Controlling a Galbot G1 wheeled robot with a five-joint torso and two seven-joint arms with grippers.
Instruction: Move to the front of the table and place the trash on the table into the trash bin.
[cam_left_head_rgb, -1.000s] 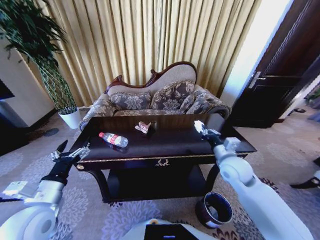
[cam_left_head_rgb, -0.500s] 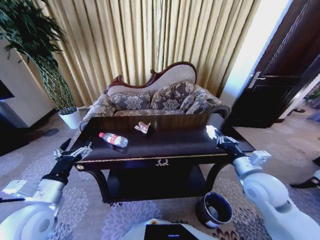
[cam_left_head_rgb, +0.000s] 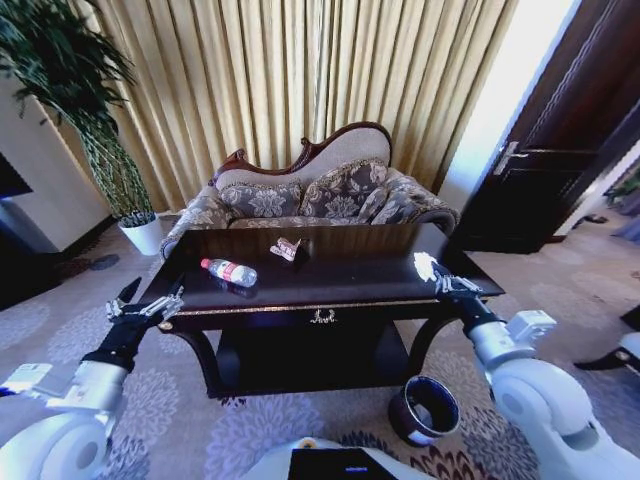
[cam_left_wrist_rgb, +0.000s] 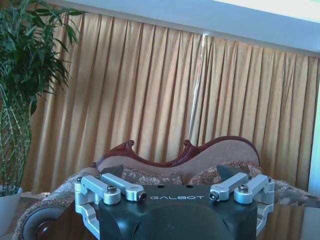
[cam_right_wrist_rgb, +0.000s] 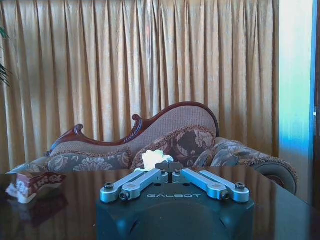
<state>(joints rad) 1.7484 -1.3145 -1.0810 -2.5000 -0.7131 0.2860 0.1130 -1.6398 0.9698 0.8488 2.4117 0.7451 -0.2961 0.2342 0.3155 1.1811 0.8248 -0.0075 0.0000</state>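
bin: small round dark trash bin (cam_left_head_rgb: 424, 409) on the carpet at the near right, just outside the table's right front leg.
left claw: left claw (cam_left_head_rgb: 146, 306) hovers off the table's near left corner, fingers spread wide, nothing in them.
right claw: right claw (cam_left_head_rgb: 443, 279) over the table's near right edge, fingers pinched together on a white paper bit (cam_left_head_rgb: 425, 266); the right wrist view shows the paper (cam_right_wrist_rgb: 153, 159) at the closed tips.
table: dark glossy table (cam_left_head_rgb: 340, 285) with gold trim, in front of the robot.
bottle: clear bottle (cam_left_head_rgb: 228, 271) with a red label lies on its side at the table's left, well apart from both claws.
wrapper: crumpled brownish wrapper (cam_left_head_rgb: 289, 248) near the table's far edge, left of centre.
sofa: patterned sofa (cam_left_head_rgb: 310, 195) beyond the table.
curtains: gold curtains (cam_left_head_rgb: 300, 80) farthest back.
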